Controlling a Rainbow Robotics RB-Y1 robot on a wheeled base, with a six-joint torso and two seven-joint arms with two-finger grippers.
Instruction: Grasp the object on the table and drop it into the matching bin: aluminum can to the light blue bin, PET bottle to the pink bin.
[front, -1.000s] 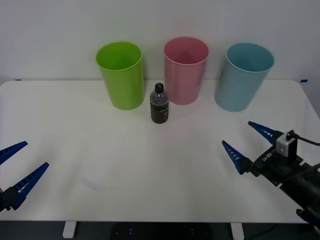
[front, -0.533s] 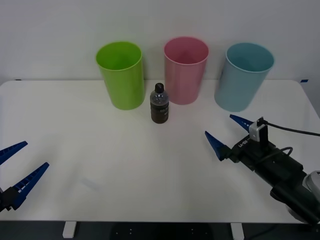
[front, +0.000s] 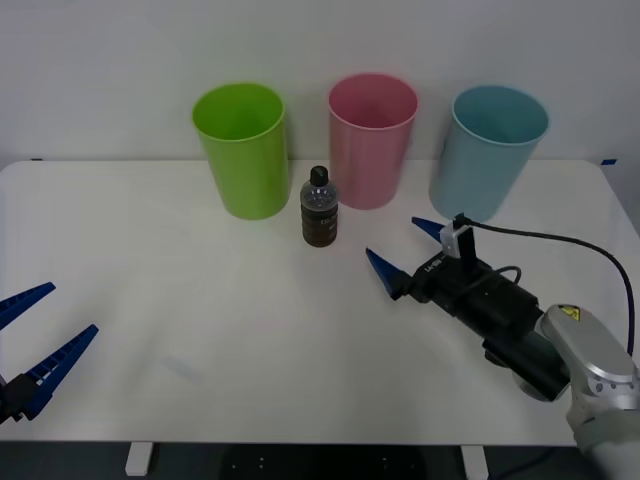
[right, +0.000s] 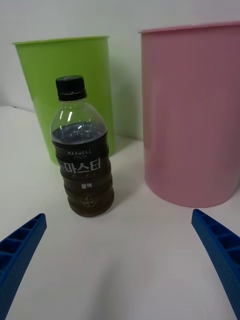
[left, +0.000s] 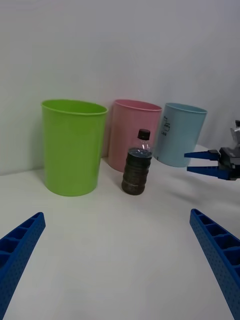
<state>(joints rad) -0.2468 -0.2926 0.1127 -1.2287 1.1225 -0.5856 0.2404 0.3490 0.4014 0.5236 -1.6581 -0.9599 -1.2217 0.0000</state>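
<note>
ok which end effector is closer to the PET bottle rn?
Right. The right end effector sits open just short of the PET bottle, on the robot's right; the left end effector waits open at the table's near-left edge.

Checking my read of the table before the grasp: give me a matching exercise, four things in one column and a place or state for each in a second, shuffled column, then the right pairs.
Things:
1. PET bottle
2. pink bin
3. right gripper
4. left gripper

Places or states:
A. open, held high at the table's near left corner, far from the bins
B. middle of the three bins in the back row
C. upright on the table, in front of the gap between the lime green bin and the pink one
D. open, fingers pointed at the bottle, not touching it

Pairs: 1-C, 2-B, 3-D, 4-A
</note>
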